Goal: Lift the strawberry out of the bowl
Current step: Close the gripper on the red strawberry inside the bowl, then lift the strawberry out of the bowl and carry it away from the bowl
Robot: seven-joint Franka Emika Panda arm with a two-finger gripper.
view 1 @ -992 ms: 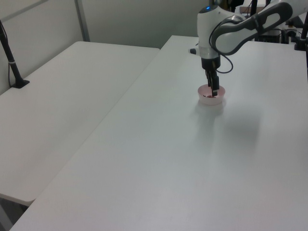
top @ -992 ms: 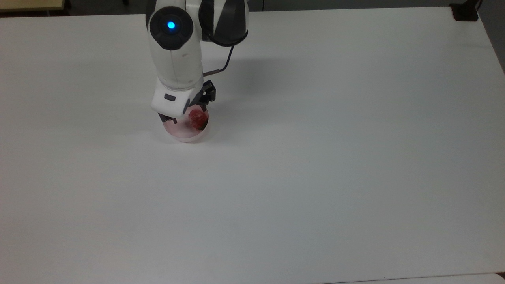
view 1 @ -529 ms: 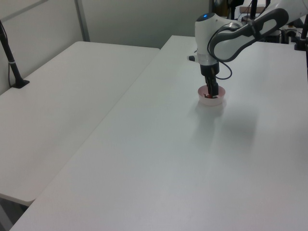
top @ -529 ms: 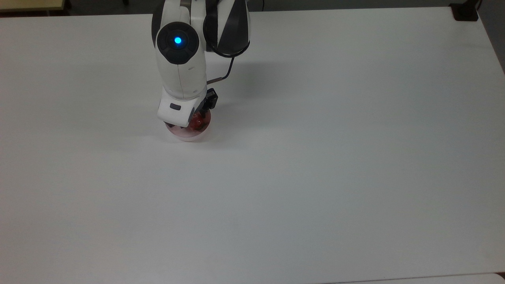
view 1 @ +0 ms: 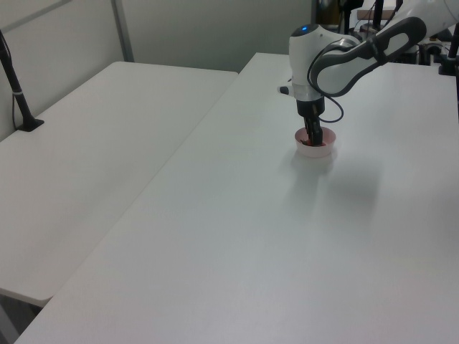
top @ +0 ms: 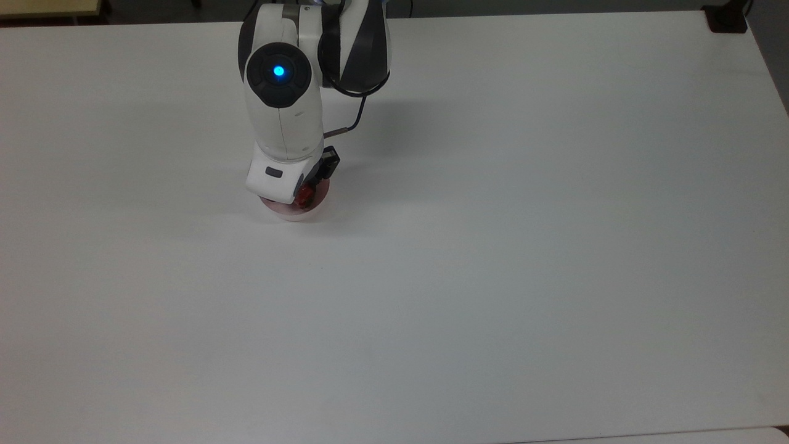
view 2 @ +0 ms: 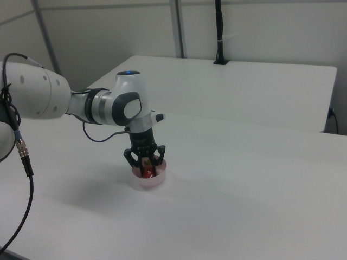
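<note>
One white worktop (top: 493, 246) carries the pale pink bowl (view 2: 147, 180), towards the top view's left. Inside it lies the strawberry (view 2: 148, 172), between the fingers of the pincer (view 2: 145, 164), which is closing. For a good grip, I judge it should centre on the fruit, squeeze gently, then lift straight up.

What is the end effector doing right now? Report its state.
End effector: closing, lowered into the bowl, fingers on either side of the strawberry.

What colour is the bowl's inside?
Pale pink, on the small round bowl; the left and right views show it best.
</note>
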